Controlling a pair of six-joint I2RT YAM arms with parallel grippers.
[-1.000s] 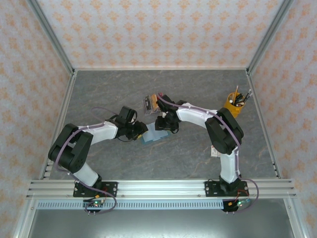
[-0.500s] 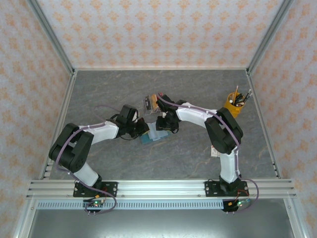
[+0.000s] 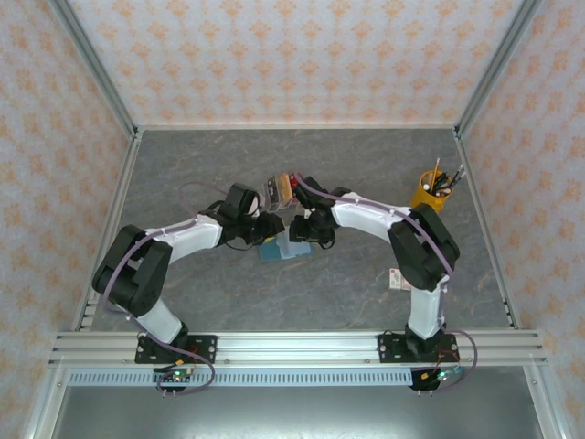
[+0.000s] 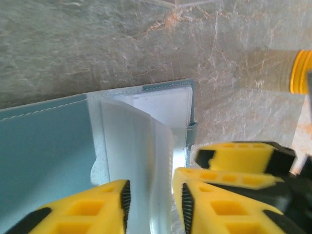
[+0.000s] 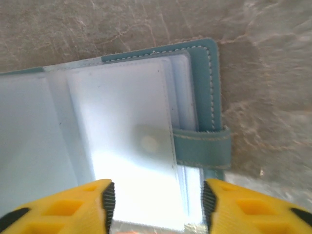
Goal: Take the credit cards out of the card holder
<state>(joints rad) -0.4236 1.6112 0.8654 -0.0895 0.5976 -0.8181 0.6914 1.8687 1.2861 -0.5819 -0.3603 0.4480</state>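
Note:
The blue-teal card holder [image 3: 277,251] lies open mid-table between both grippers. In the left wrist view its teal cover [image 4: 44,141] lies flat and a clear pocket leaf [image 4: 131,146] stands up between the fingers of my left gripper [image 4: 152,209], which is open and not clamped on it. My right gripper [image 5: 156,207] hovers open over the pale inner pockets [image 5: 126,126], beside the holder's teal edge and closing strap [image 5: 202,146]. No card colour shows through the pockets. A few credit cards [image 3: 279,189], dark, tan and red, lie just behind the holder.
A yellow pen cup [image 3: 430,190] stands at the right back, also seen blurred as the yellow cup [image 4: 302,70]. A small pink-and-white box [image 3: 397,279] lies beside the right arm. The right gripper's yellow fingers [image 4: 239,158] crowd the left wrist view.
My left gripper has moved right and farther back, onto the holder's left side. The right arm has shifted slightly; the holder stays in place.

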